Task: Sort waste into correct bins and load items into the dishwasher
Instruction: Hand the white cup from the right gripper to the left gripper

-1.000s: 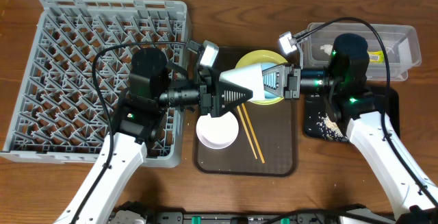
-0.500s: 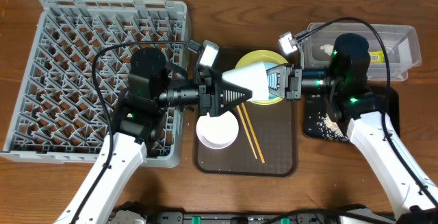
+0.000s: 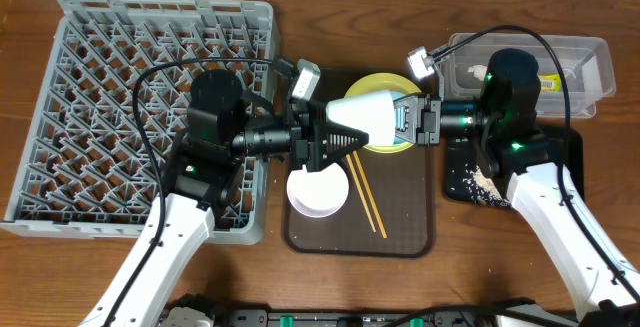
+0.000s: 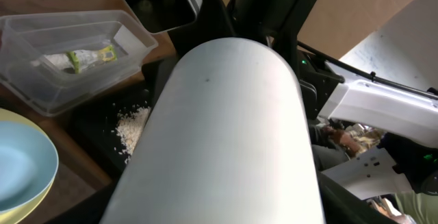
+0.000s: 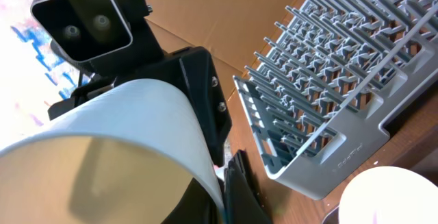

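A white cup (image 3: pixel 365 115) hangs on its side above the brown tray (image 3: pixel 410 222), held between both arms. My left gripper (image 3: pixel 336 139) is open round its narrow base end; the cup fills the left wrist view (image 4: pixel 226 135) and hides the fingers. My right gripper (image 3: pixel 408 119) is shut on the cup's rim. In the right wrist view its fingers (image 5: pixel 222 183) pinch the cup wall (image 5: pixel 116 114). The grey dish rack (image 3: pixel 130 97) lies at the left.
On the tray are a yellow plate (image 3: pixel 392 89) holding a blue bowl (image 3: pixel 385 141), a white bowl (image 3: pixel 318 191) and chopsticks (image 3: pixel 366 195). A clear bin (image 3: pixel 575 52) with a wrapper stands at the back right. A black bin (image 3: pixel 470 182) with rice grains is below it.
The cup has shifted slightly to the right and up between the two grippers. Both arms have stayed nearly still.
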Controlling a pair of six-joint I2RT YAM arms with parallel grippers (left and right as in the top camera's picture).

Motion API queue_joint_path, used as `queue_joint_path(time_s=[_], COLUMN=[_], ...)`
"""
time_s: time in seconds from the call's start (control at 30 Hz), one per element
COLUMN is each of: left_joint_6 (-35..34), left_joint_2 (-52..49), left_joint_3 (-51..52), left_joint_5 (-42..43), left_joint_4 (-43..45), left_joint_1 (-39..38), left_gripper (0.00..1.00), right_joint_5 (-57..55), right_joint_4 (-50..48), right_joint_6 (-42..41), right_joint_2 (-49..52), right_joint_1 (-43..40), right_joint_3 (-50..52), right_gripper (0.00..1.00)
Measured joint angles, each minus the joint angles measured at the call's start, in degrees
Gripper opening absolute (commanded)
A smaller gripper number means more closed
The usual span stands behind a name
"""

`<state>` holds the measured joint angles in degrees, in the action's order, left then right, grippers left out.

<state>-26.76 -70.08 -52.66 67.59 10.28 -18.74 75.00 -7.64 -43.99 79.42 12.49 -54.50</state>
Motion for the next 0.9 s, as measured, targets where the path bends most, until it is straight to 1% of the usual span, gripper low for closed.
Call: queue_joint_path(time_s=[0.1, 0.23, 0.47, 0.77, 0.83, 0.9], left_joint_6=[0.11, 0.22, 0.24, 0.24, 0.22, 0.13], left_joint_2=[0.0, -0.02, -0.33, -0.35, -0.35, -0.35], left_joint_3=[0.0, 0.0, 0.02, 0.02, 0.02, 0.02], left_joint_5=[-0.07, -0.28, -0.48, -0.24, -0.24, -0.26], left_joint_4=[0.0, 0.31, 3.02, 3.58, 3.67, 3.67], left_joint_1=[0.0, -0.02, -0.02, 1.27, 1.4, 1.44], left_gripper=[0.75, 0.77, 0.77, 0.77, 0.76, 0.7], right_joint_5=[0.04, -0.02, 0.02, -0.04, -0.13, -0.11], right_joint_4=[0.02, 0.02, 0.04, 0.13, 0.15, 0.22], right_joint_6=[-0.15, -0.13, -0.13, -0.15, -0.15, -0.15], right_joint_2=[0.0, 0.0, -0.07, -0.07, -0.07, -0.07], right_joint_1=[0.0, 0.02, 0.02, 0.07, 0.07, 0.07], right_joint_3=[-0.09, -0.09, -0.2, -0.2, -0.2, -0.2], right_gripper=[0.01, 0.01, 0.01, 0.01, 0.01, 0.01])
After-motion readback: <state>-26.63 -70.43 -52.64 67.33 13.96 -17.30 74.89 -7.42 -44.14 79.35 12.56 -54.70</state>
